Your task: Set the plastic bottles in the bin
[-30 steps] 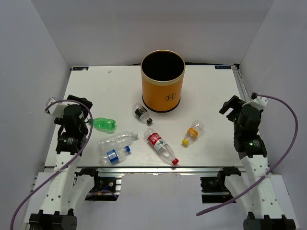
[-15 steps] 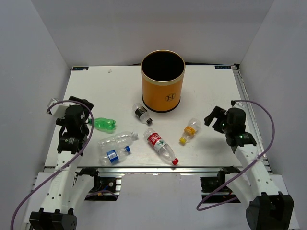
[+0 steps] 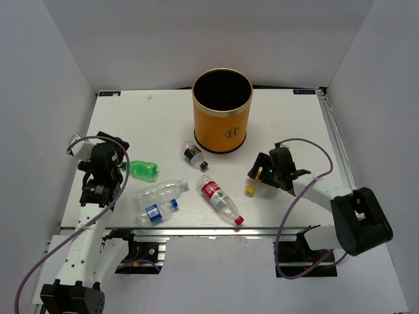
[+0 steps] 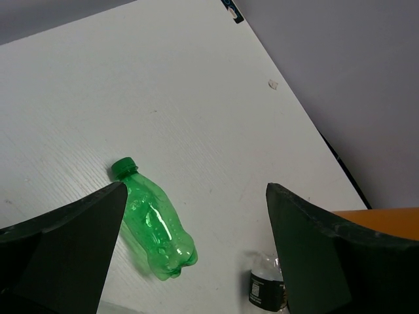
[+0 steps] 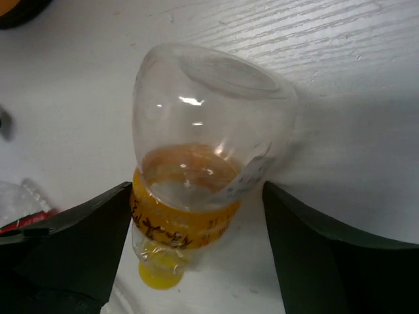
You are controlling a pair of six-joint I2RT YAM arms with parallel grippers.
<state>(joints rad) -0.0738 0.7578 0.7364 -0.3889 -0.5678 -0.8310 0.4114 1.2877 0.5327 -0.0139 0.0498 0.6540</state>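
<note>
The orange bin (image 3: pixel 222 121) stands at the back middle of the table. Several plastic bottles lie in front of it: green (image 3: pixel 144 170), black-labelled (image 3: pixel 192 154), red-labelled (image 3: pixel 219 199), blue-labelled (image 3: pixel 154 212) and a plain clear one (image 3: pixel 160 190). My right gripper (image 3: pixel 259 171) is low over the yellow-capped bottle (image 3: pixel 249 191). In the right wrist view its open jaws (image 5: pixel 196 196) straddle that bottle (image 5: pixel 196 144) at the orange label band. My left gripper (image 3: pixel 116 157) hangs open just left of the green bottle (image 4: pixel 154 229), holding nothing.
The black-labelled bottle (image 4: pixel 268 288) and the bin's orange edge (image 4: pixel 386 214) show past my left gripper's right finger. Grey walls enclose the table on three sides. The table's front edge (image 3: pixel 209 227) runs close to the red-labelled and blue-labelled bottles.
My right arm has swung left and down from the table's right side to the yellow-capped bottle, which now lies between its jaws. The left arm has barely shifted.
</note>
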